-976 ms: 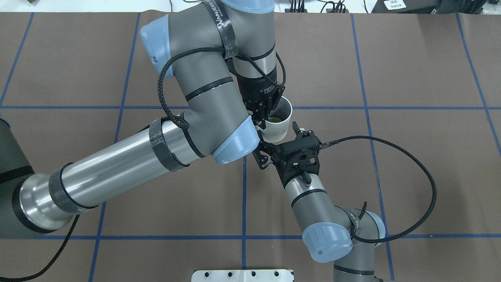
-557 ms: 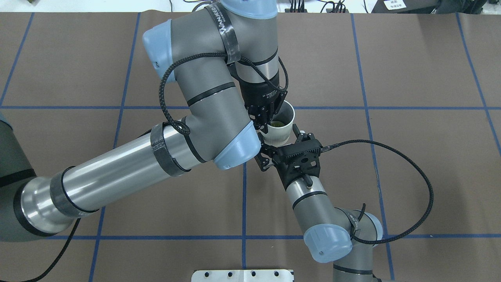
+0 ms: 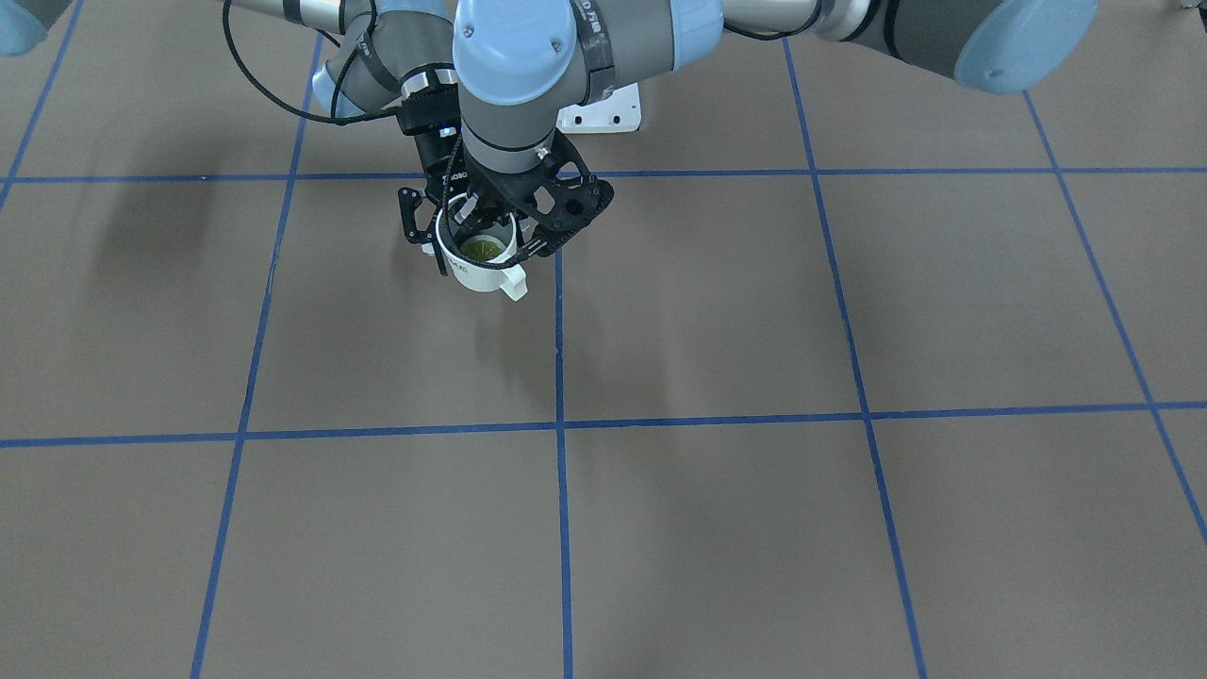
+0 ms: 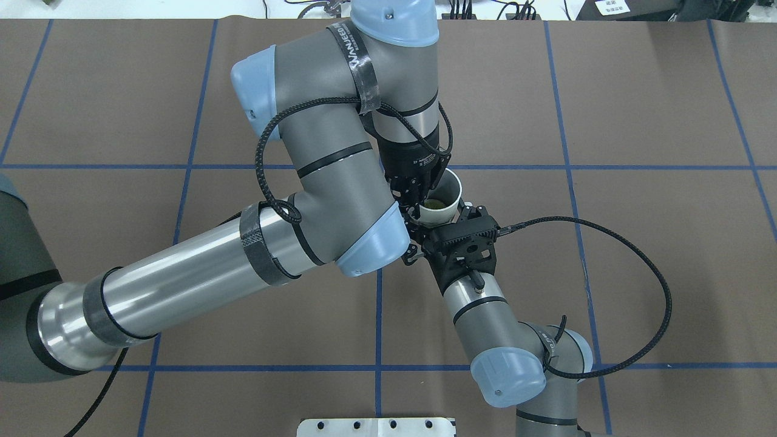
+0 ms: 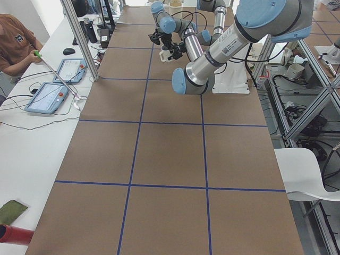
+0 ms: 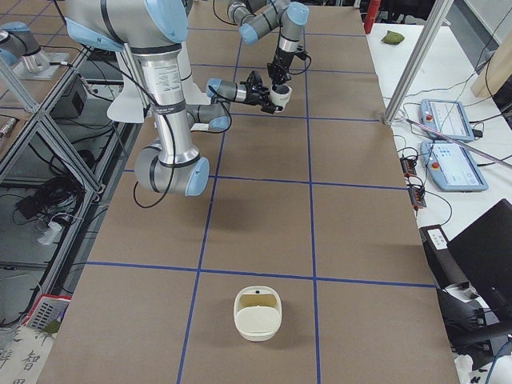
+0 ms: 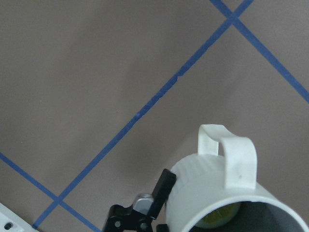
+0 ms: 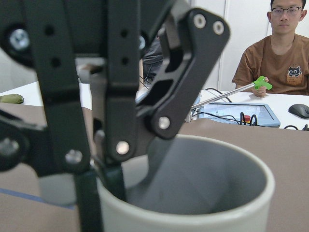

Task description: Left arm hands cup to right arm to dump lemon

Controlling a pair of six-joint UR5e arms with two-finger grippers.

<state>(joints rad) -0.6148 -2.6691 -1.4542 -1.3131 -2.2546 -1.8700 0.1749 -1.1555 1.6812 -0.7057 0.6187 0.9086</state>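
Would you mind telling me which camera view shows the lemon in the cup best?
The exterior front-facing view: it looks down into the cup, so the lemon shows nearly whole. The overhead view shows part of it, the left wrist view a sliver under the rim; the others show none.

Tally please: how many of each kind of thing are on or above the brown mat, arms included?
Grey robot arms with light-blue caps: 2 (left arm, right arm)
Small white mug with one handle: 1
Yellow-green lemon piece in the mug: 1
Cream oval basket with a handle: 1
Total: 5
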